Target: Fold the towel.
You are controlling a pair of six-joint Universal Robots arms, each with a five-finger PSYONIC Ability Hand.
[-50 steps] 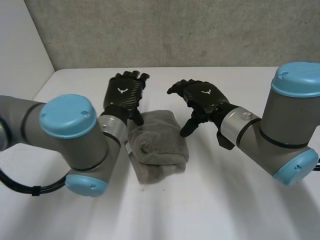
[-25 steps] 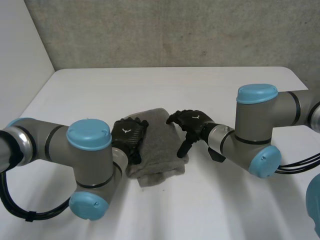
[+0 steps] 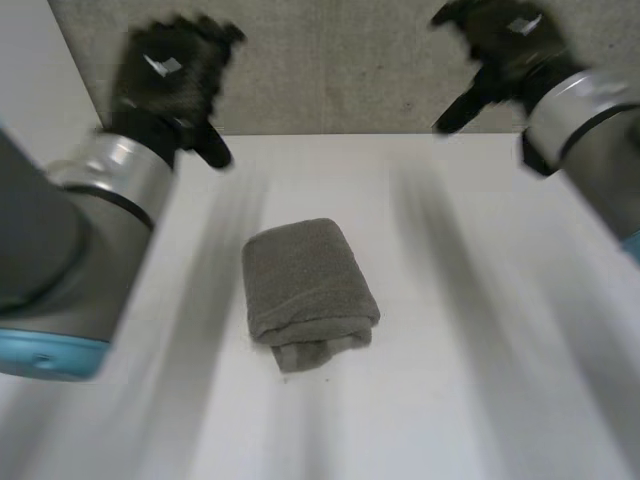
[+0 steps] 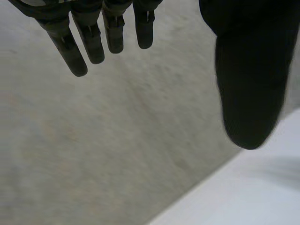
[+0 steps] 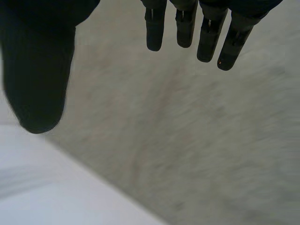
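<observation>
**A:** How many towels?

**B:** One. The grey towel (image 3: 308,290) lies folded into a thick, compact bundle on the white worktop (image 3: 450,380). At its near end a lower layer sticks out from under the top fold.

**A:** And the hands?

**B:** Two, one on each arm, and both are well apart from the towel. The left hand (image 3: 175,75) is raised above the towel and off to its left, in front of the grey wall (image 3: 340,70). The right hand (image 3: 500,35) is raised above the towel and off to its right, before the same wall.

**A:** Is either one grasping?

**B:** Neither. In the left wrist view the fingers (image 4: 89,42) hang straight, spread away from the thumb (image 4: 251,84), so that hand is released. In the right wrist view it is the same: straight fingers (image 5: 206,33) and the thumb (image 5: 40,70) set wide apart, so it is released too.

**A:** What lies past the fingertips?

**B:** In both wrist views there is the wall, with a strip of worktop beneath it.

**A:** So nothing touches the towel?

**B:** It lies alone, between the two arms, farther from the camera than either hand.
</observation>
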